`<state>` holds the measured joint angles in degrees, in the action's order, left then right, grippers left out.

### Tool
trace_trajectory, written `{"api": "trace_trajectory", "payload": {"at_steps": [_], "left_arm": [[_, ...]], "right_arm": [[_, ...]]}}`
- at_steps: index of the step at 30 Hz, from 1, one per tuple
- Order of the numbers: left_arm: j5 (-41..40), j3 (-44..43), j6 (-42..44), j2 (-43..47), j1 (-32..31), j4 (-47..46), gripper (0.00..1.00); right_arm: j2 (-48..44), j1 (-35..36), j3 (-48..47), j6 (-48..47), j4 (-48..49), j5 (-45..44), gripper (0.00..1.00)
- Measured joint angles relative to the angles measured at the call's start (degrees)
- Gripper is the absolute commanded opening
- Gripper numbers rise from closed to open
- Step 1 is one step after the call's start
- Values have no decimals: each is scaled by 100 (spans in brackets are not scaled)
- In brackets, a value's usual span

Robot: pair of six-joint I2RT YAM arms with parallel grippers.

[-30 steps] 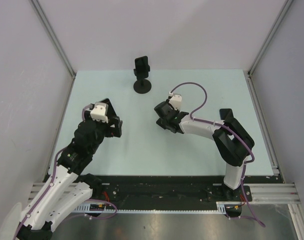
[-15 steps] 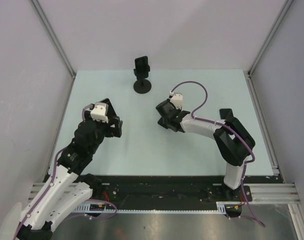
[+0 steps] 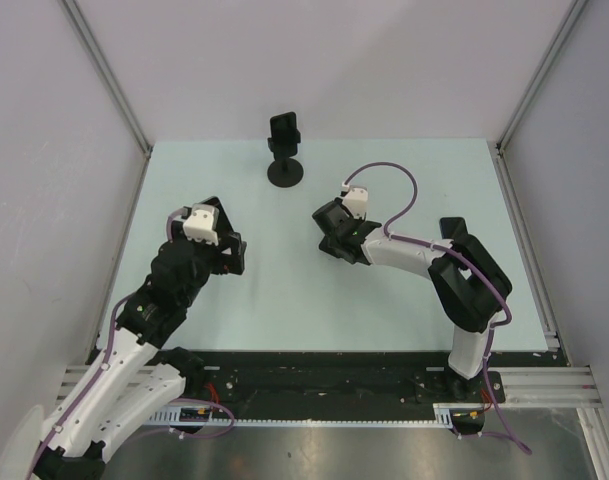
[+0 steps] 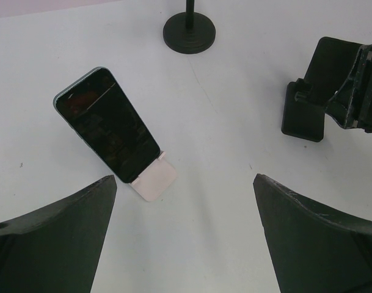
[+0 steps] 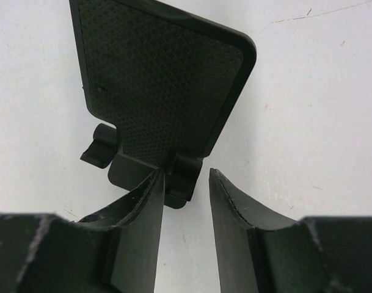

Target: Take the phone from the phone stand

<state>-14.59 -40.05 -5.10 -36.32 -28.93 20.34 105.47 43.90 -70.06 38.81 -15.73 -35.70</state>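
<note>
The right hand (image 5: 184, 174) reaches low, fingers narrowly apart astride the foot of the phone stand (image 5: 161, 79); the left hand (image 4: 184, 180) hovers wide apart, tilted toward the phone (image 4: 106, 125).

Readable text: none in any view.
Phone (image 4: 106, 131) screen: dark, nothing legible.
Black stand (image 5: 161, 73) plate: dotted texture only, no lettering.
Desk (image 4: 234, 140): faint scratches, no writing.

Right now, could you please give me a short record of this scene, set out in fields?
phone: propped on a small white stand, lower end in its hooks
left tool: open, empty, phone ahead of it
right tool: jaws partly apart at a hinge tab of the black folding stand; grip unclear
round-base stand: far side of table, untouched
</note>
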Motion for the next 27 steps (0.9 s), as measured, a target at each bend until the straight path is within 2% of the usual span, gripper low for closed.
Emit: {"api": "trace_trajectory", "payload": {"at_steps": [13, 16, 21, 27], "left_arm": [[0, 0, 0, -7, 0, 0, 100], [22, 0, 0, -7, 0, 0, 100], [127, 0, 0, -2, 0, 0, 100], [144, 24, 0, 4, 0, -9, 100]], "right_arm": [[0, -59, 0, -291, 63, 20, 13], [-2, -114, 0, -568, 94, 70, 0], [-61, -492, 0, -1392, 223, 367, 0], [-245, -1458, 9, -2706, 715, 1082, 0]]}}
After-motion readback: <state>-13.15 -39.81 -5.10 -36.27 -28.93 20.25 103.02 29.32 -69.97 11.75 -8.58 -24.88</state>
